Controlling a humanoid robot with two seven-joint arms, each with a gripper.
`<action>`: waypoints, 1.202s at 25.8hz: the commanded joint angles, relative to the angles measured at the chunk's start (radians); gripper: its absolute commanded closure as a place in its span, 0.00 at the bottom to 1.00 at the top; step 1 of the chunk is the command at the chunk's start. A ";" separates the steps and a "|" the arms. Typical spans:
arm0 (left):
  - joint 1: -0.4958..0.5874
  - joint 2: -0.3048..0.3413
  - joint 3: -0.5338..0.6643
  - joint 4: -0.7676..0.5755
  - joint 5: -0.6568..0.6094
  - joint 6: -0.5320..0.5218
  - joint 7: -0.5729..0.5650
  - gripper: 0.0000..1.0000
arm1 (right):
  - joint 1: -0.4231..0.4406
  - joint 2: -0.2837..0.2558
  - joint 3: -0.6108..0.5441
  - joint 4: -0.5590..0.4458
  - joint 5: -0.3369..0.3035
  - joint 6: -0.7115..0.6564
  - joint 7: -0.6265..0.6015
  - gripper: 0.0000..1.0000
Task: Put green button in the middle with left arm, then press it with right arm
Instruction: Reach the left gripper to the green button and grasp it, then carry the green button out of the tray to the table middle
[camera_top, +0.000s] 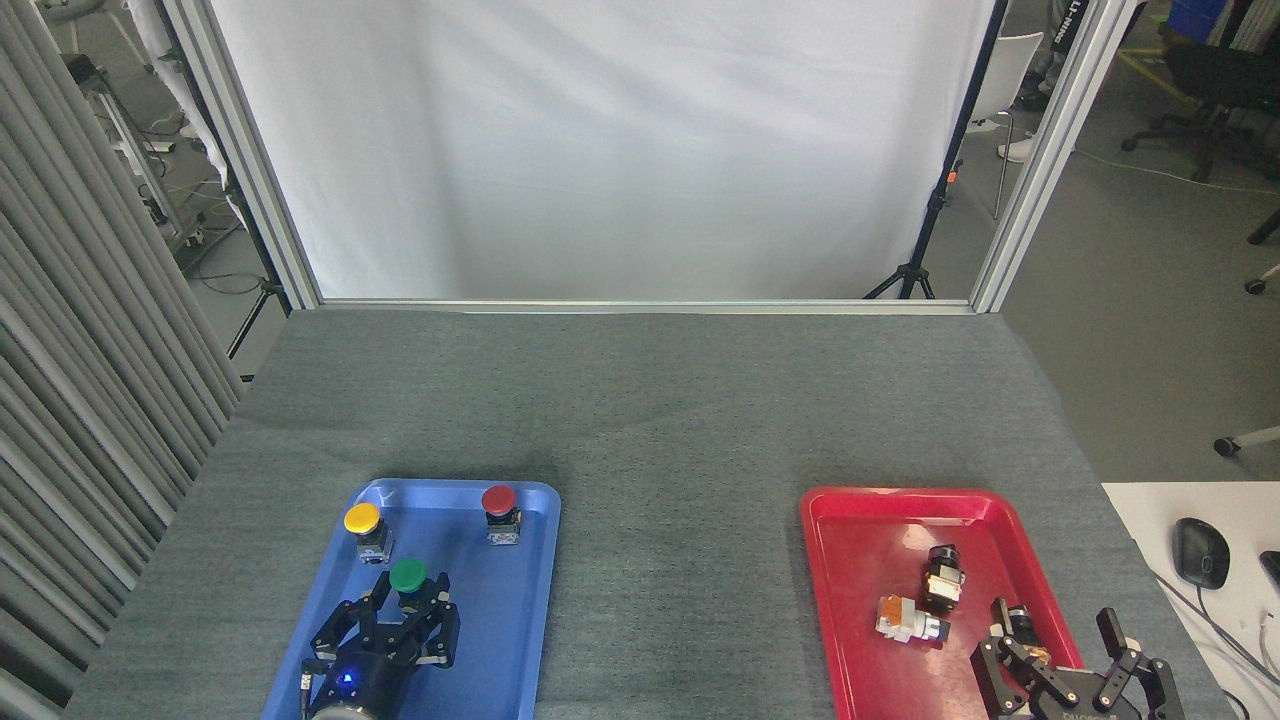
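Observation:
The green button (408, 575) stands upright in the blue tray (500, 640), nearer to me than the yellow and red ones. My left gripper (410, 592) is open, with one finger on each side of the button's body, which is partly hidden behind them. The jaws have not closed on it. The middle (680, 580) is bare dark grey cloth between the two trays. My right gripper (1052, 640) is open low at the right, over the near right corner of the red tray (850, 520), holding nothing.
A yellow button (362, 520) and a red button (499, 502) stand at the far end of the blue tray. Three small switch parts (910, 618) lie in the red tray. A white desk with a mouse (1200, 552) adjoins the table at right.

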 joint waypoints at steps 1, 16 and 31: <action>-0.008 0.004 -0.002 0.015 0.000 -0.015 -0.004 0.70 | 0.000 0.001 0.000 0.001 0.000 -0.001 0.000 0.00; -0.088 -0.060 -0.304 -0.198 -0.007 -0.244 -0.006 1.00 | 0.012 0.004 0.002 0.001 0.000 -0.001 0.000 0.00; -0.306 -0.221 -0.538 0.311 -0.052 -0.127 -0.007 0.98 | 0.012 0.004 0.005 0.001 0.002 -0.001 0.000 0.00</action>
